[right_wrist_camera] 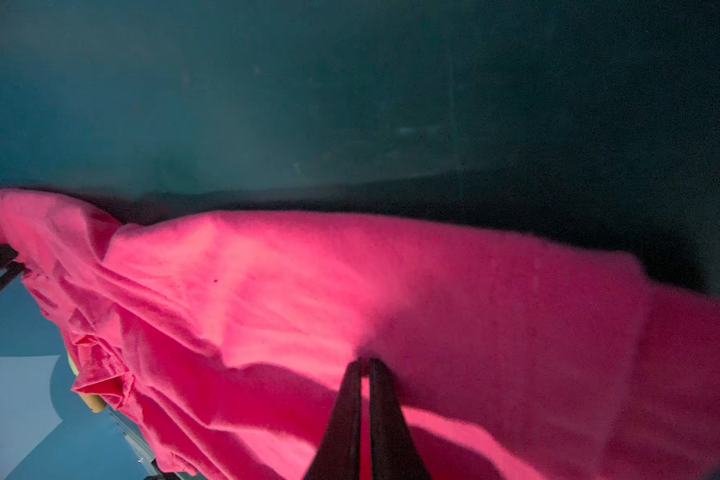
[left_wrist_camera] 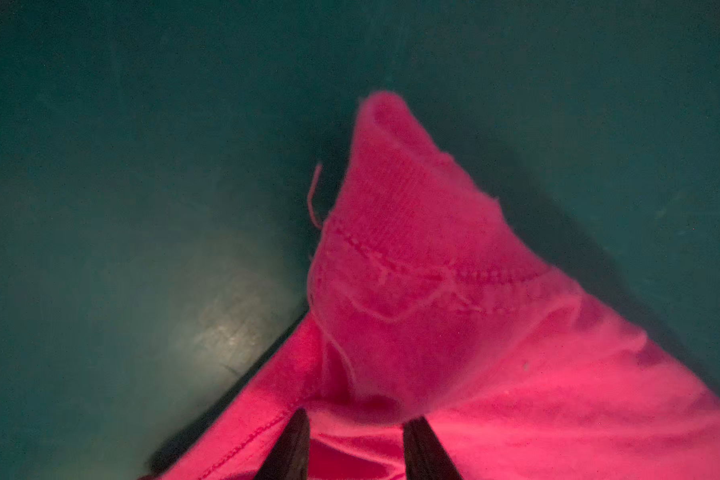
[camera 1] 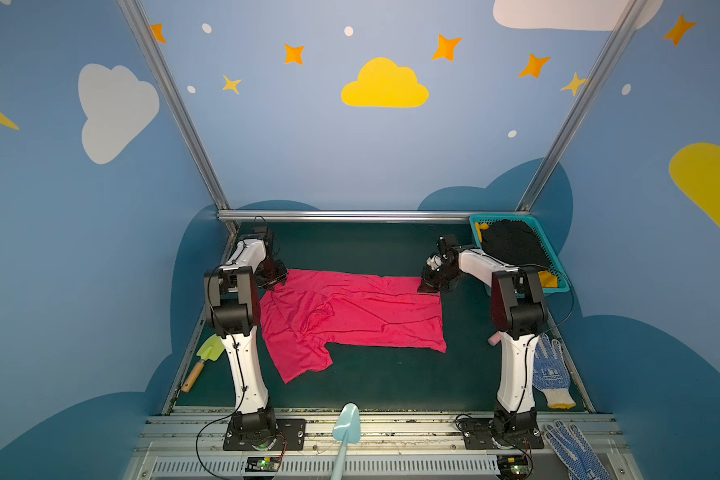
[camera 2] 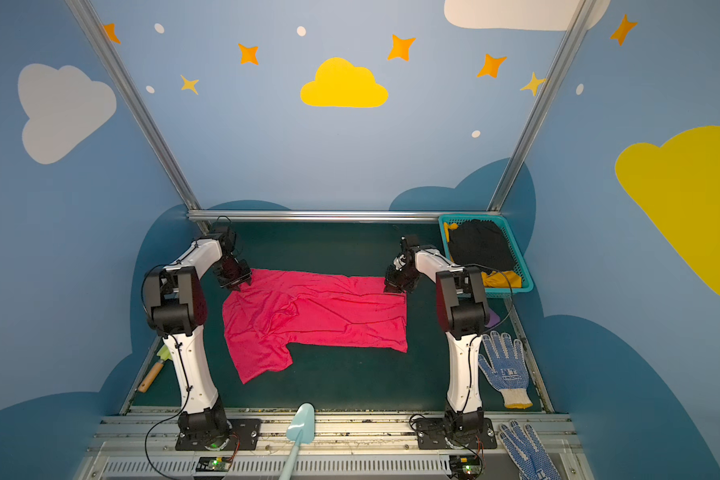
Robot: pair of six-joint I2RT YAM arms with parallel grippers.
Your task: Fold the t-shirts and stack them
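Note:
A bright pink-red t-shirt (camera 1: 350, 311) (camera 2: 316, 311) lies spread and wrinkled on the dark green table, one sleeve pointing toward the near side. My left gripper (camera 1: 274, 279) (left_wrist_camera: 356, 419) is down on its far left corner; its dark fingers (left_wrist_camera: 296, 440) stand apart with a fold of cloth (left_wrist_camera: 412, 270) between them. My right gripper (camera 1: 428, 287) (right_wrist_camera: 364, 363) is at the far right corner, shut on the cloth (right_wrist_camera: 350, 282). A black t-shirt (camera 1: 512, 245) and a mustard-yellow t-shirt (camera 1: 547, 278) lie in the teal basket (camera 1: 499, 217).
The basket stands at the far right corner, just behind my right arm. Blue-dotted white gloves (camera 1: 551, 370) (camera 1: 574, 453) lie at the near right. A green trowel (camera 1: 208, 353) lies at the left edge, and a light-blue shovel (camera 1: 346, 424) at the front edge.

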